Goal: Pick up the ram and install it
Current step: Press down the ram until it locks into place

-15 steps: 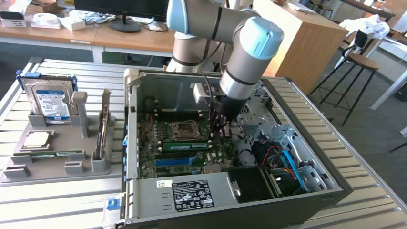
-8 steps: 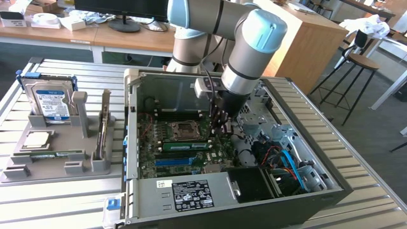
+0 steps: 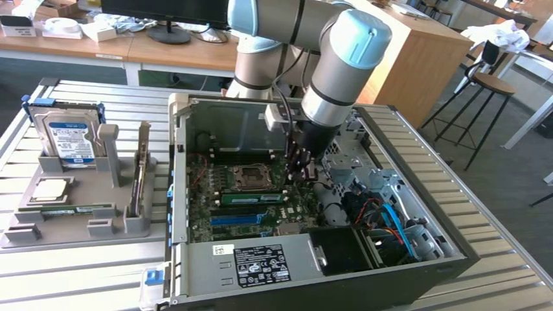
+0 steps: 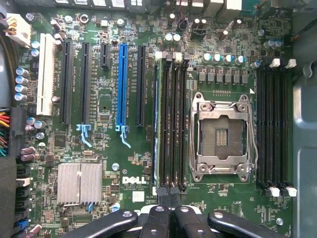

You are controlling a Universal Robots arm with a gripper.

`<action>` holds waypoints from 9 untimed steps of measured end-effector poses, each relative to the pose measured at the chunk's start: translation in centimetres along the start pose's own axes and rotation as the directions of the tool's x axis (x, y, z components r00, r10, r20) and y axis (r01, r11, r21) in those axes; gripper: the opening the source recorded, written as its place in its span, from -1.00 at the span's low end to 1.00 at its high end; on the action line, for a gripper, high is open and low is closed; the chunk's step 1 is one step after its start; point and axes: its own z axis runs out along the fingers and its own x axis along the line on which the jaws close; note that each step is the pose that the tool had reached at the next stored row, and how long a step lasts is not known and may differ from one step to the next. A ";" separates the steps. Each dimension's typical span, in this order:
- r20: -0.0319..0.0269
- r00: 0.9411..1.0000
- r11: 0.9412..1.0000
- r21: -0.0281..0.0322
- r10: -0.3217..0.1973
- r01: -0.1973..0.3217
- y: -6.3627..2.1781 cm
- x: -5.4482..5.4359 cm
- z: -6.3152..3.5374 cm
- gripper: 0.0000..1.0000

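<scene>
A green ram stick stands on edge in a memory slot on the motherboard, between the empty processor socket and a blue slot. My gripper hangs inside the open computer case, just above the board and near the stick's end toward the exterior view's right. In the wrist view the gripper has its black fingers drawn together, shut, with nothing visible between them. It is lined up with the bank of black memory slots beside the socket.
A grey holder at the exterior view's left carries a blue-labelled hard drive, a silver processor chip, a narrow green board lying flat and an upright card. Case walls, drive cage and blue cables stand clear of the gripper.
</scene>
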 end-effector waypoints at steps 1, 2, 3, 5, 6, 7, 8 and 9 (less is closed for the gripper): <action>0.000 1.000 1.000 0.000 0.000 0.000 0.02 0.0 0.00 -0.80; 0.000 1.000 1.000 0.000 0.000 0.000 0.10 0.0 0.00 -0.80; 0.000 1.000 1.000 0.000 0.000 0.000 0.24 0.0 0.01 -0.80; 0.000 1.000 1.000 0.000 0.000 0.000 0.66 0.0 0.04 -0.80; 0.000 1.000 1.000 0.000 0.000 0.000 0.90 0.0 0.06 -0.80; 0.000 1.000 1.000 0.000 0.000 0.000 1.15 0.0 0.07 -0.80; 0.000 1.000 1.000 0.000 0.000 0.000 1.42 0.0 0.09 -0.80; 0.000 1.000 1.000 0.000 0.000 0.000 1.68 0.0 0.11 -0.80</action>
